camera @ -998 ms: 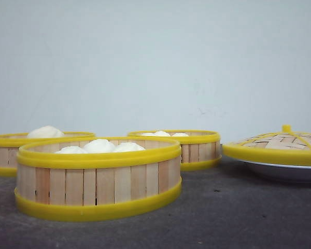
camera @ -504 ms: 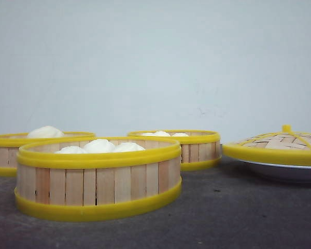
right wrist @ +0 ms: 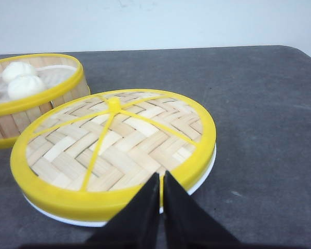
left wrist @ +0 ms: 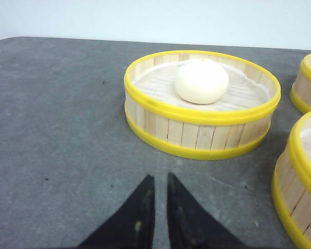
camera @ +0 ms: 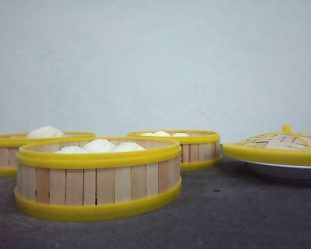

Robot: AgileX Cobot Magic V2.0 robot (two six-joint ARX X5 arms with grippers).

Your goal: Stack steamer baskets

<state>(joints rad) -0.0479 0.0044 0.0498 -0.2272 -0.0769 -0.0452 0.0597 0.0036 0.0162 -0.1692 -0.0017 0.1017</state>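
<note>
Three steamer baskets stand apart on the dark table, none on another. The nearest basket [camera: 98, 181] holds three white buns. Behind it are a left basket [camera: 5, 153] and a back basket [camera: 197, 150]. In the left wrist view the left basket [left wrist: 197, 136] holds one bun [left wrist: 201, 80]; my left gripper [left wrist: 160, 179] hangs shut over bare table short of it, holding nothing. My right gripper [right wrist: 161, 177] is shut and empty, its tips over the near rim of the woven lid [right wrist: 114, 150]. Neither gripper shows in the front view.
The domed lid [camera: 280, 145] rests on a white plate [camera: 287, 172] at the right. Parts of two other baskets [left wrist: 300, 202] show beside the left gripper. A basket with buns [right wrist: 36, 104] sits beyond the lid. A pale wall backs the table.
</note>
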